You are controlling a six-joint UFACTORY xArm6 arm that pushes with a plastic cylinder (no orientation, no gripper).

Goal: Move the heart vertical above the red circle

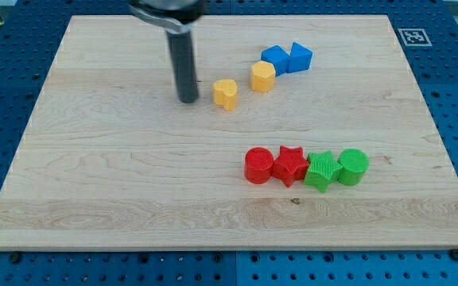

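Wooden table (pixel 94 199) is carrying the blocks; my tip (pixel 188 100) is standing just left of the yellow heart-shaped block (pixel 226 94), with the red circular block (pixel 258 166) lying well apart toward the view's bottom right.

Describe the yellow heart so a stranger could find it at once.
Start at the wooden board and look to its upper middle, where my tip stands. The yellow heart lies just to the tip's right in the view. Its notched top sets it apart from the yellow hexagon up-right.
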